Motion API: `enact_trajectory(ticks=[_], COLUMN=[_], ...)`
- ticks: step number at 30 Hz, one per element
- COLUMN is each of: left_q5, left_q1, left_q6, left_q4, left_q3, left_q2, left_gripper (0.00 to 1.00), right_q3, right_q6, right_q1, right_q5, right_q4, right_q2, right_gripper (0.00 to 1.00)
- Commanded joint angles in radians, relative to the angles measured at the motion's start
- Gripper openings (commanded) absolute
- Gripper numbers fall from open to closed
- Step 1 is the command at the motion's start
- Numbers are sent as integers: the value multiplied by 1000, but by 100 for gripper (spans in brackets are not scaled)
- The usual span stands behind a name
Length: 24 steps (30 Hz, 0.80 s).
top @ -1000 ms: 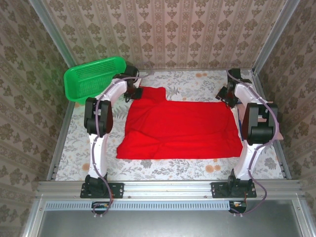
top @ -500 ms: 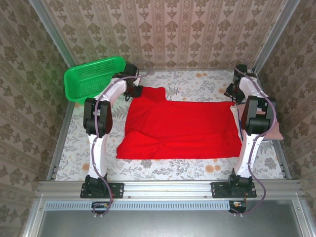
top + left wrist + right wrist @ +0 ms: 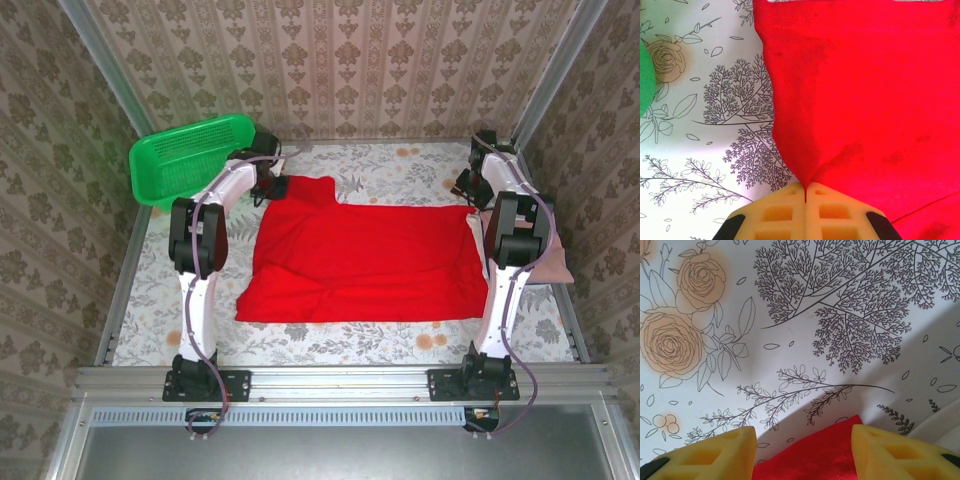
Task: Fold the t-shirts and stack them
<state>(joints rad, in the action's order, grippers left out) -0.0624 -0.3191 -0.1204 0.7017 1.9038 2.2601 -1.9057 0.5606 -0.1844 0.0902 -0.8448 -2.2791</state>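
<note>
The red t-shirt (image 3: 365, 260) lies spread flat in the middle of the flowered table. My left gripper (image 3: 270, 186) is at its far left corner, and in the left wrist view the yellow pads (image 3: 785, 215) are pressed shut on a pinch of the red cloth (image 3: 865, 100). My right gripper (image 3: 470, 188) hovers over the far right corner. In the right wrist view its fingers (image 3: 715, 452) stand apart with the red corner (image 3: 812, 455) lying on the table between them, untouched. The pink t-shirt (image 3: 555, 266) lies at the right edge, mostly behind the right arm.
A green mesh basket (image 3: 190, 156) leans at the far left corner, close to my left arm; its green edge (image 3: 644, 85) shows in the left wrist view. Metal rails (image 3: 120, 290) border the table on both sides, with the patterned wall close behind.
My right arm has swung back and to the right, bringing its gripper to the shirt's far right corner. The left gripper has kept still, holding the cloth.
</note>
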Motion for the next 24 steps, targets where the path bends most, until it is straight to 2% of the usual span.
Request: enact_trajectory(ticks=[1,14,20,24], left_q5=[11,9,1,-4], left_q1=[6,6,7,6], left_q6=[-14,9,11,12], left_q4=[0,5,7,7], left_q3=[-11,-10,-2,2], left_q2=[-46,-46,-39,-36], left_gripper=[0,0,0,0], right_q3=[-21,152,186,179], right_q6=[11,13,31,46], right_q1=[6,7,8,9], right_q5=[-12,-23,-45,-56], right_q4=[-39,42,49,55], right_q2=[1,161,157,130], right_gripper=[53,55,49,49])
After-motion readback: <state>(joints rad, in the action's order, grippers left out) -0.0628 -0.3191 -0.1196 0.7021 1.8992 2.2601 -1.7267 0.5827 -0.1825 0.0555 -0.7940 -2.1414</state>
